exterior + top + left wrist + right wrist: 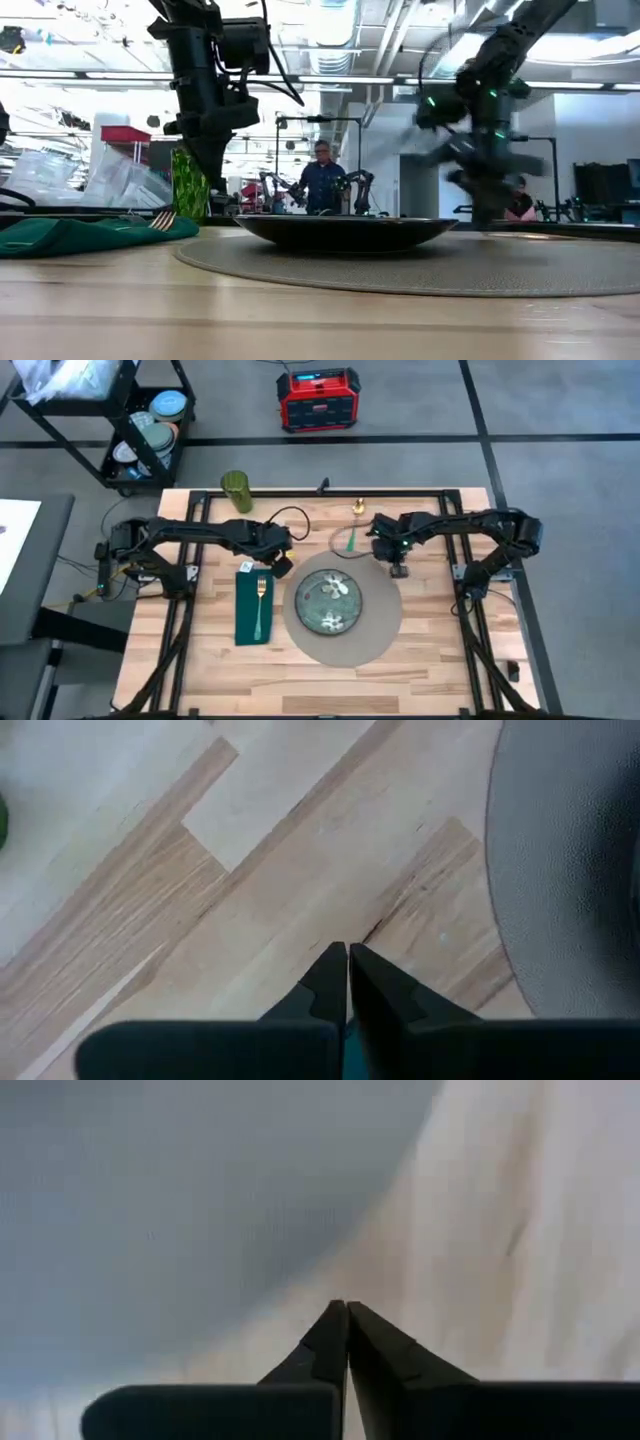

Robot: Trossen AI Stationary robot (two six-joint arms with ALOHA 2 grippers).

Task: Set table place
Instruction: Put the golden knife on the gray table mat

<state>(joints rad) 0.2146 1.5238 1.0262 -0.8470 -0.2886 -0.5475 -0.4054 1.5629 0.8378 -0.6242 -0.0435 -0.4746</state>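
Large round grey-beige placemat [380, 628] lying flat on the light butcher-block table [440, 670], roughly at its middle. Green patterned plate [329, 601] resting on the placemat, toward its left half. Just left of the placemat, a dark green napkin [245, 622] with a gold fork [261, 605] laid along it. Green cup [237, 491] standing at the table's far edge; small brass-coloured object [357, 509] near the far rail, well apart from the cup.

Left gripper [281, 564] poised above bare wood between napkin and placemat, fingers pressed together and holding nothing, as seen in its wrist view [347, 960]. Right gripper [397, 569] poised over the placemat's far right rim, fingers likewise pressed together and empty [346, 1312].

Beyond the table: black wheeled cart [140, 435] carrying stacked dishes, and a red and black box [318, 400] on the floor. No legible writing on any of these. In the low view, a person [322, 185] far back in the room.
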